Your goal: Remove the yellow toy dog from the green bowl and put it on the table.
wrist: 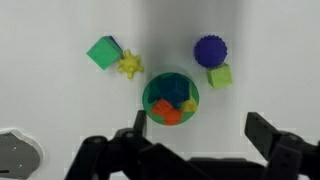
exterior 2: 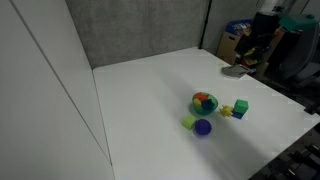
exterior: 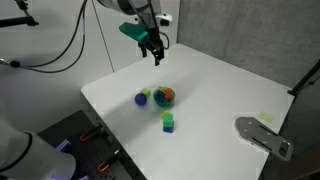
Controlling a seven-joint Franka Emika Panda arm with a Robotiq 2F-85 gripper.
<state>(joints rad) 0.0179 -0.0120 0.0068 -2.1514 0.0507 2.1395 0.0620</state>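
There's your yellow toy dog [wrist: 128, 66], and look where it lies: not in the bowl at all, but out on the white tabletop [wrist: 60, 100], just beside the green cube [wrist: 101, 52]. It is near the rim of the green bowl [wrist: 147, 92] but apart from it. An exterior view agrees, with the dog [exterior 2: 227, 111] next to the cube [exterior 2: 241, 107] and the bowl [exterior 2: 196, 98] a little way off.

The bowl holds orange and blue pieces [wrist: 170, 108], and I can make out a yellow piece in there too. By my reading the dog is already where the task wants it.

If you do go for it, it's a tiny, knobbly thing with a spiky outline. It is probably light and likely to skid or roll if a finger clips it (I can't tell from here whether it is soft or hard). Pinch it across the middle of its body, and turn your closing line so that no finger comes down on the cube.

On the bowl's far side sit a purple ball [wrist: 209, 50] and a lime block [wrist: 220, 76], both well clear of the dog.

Your end effector [wrist: 197, 125] hangs above the group with its jaws spread wide and nothing between them. In an exterior view it [exterior: 156, 55] is high up, behind the toys.
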